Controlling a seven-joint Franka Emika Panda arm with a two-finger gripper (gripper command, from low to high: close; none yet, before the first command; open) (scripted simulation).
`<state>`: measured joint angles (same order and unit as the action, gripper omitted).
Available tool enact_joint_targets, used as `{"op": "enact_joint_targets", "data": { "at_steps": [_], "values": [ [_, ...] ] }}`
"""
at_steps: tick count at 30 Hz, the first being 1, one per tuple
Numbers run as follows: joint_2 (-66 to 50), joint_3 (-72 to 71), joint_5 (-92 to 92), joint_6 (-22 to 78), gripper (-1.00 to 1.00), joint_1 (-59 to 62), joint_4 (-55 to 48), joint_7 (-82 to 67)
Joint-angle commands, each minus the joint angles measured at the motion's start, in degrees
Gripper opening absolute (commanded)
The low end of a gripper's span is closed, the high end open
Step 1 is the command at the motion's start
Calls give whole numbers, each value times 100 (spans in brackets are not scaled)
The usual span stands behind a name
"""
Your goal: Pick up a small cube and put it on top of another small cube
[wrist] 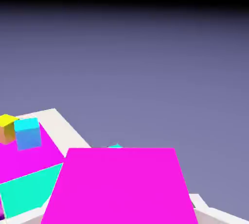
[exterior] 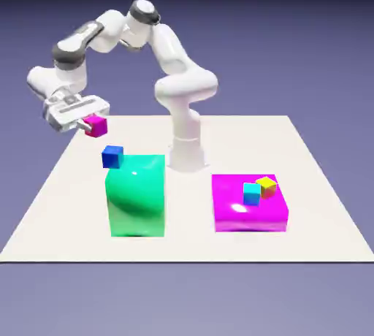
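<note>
small cube [exterior: 95,125] airborne; hand view hides blue cube [exterior: 112,156].

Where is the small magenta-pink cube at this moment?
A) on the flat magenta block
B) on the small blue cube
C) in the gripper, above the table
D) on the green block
C: the small cube sits in the gripper, raised clear of the table.

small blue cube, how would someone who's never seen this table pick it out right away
Find the tall green block on the exterior view's left side of the white table. The small blue cube sits at that block's top far corner, just below the gripper holding the small magenta-pink cube. It is dark blue, unlike the lighter cyan cube and yellow cube on the flat magenta block.
</note>
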<state>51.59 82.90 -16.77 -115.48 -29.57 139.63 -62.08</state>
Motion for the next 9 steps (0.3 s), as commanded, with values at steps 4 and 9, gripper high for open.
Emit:
{"op": "enact_joint_targets", "data": {
  "at_steps": [4, 9],
  "values": [
    [-4, 211, -92, -681, 100, -369, 407, -196],
    [1, -78, 26, 242, 100, 136, -150, 69]
  ]
}}
